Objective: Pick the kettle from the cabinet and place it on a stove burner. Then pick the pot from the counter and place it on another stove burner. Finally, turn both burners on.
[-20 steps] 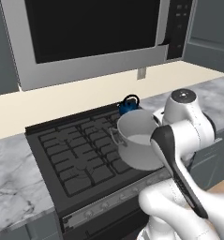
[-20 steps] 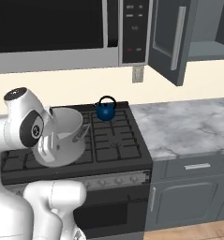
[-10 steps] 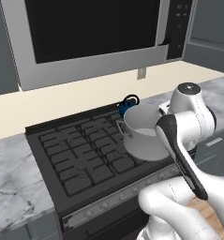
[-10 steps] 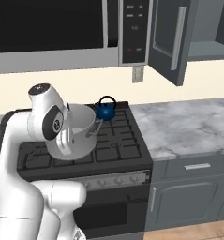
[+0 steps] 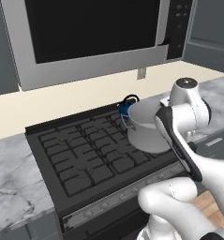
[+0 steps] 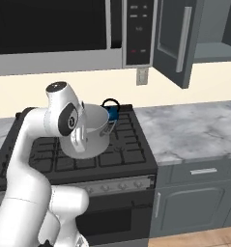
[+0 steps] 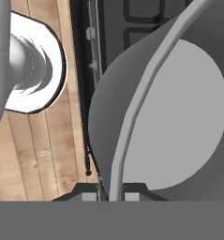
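Note:
My gripper (image 7: pixel 108 190) is shut on the rim of the grey pot (image 7: pixel 179 108), which hangs tilted above the right side of the black stove (image 5: pixel 76 154). The pot (image 5: pixel 144 131) hovers over the right burners, just in front of the small blue kettle (image 5: pixel 127 105). That kettle (image 6: pixel 110 110) stands upright on the rear right burner, and the pot (image 6: pixel 93 132) sits left of and in front of it. The cabinet (image 6: pixel 175 43) at the upper right has its door swung open. In the hand view the stove's front and the wooden floor lie to the left of the pot.
A silver-black microwave (image 5: pixel 85 33) hangs over the stove. The marble counter (image 6: pixel 194 130) runs to the stove's right, over dark drawer fronts. A knob strip (image 6: pixel 107 185) lines the stove's front. My own white arm (image 5: pixel 183 154) crosses the stove's right front corner.
The arm has swung the pot to the right over the stove, closer to the kettle. The kettle has stayed put and the gripper has stayed shut.

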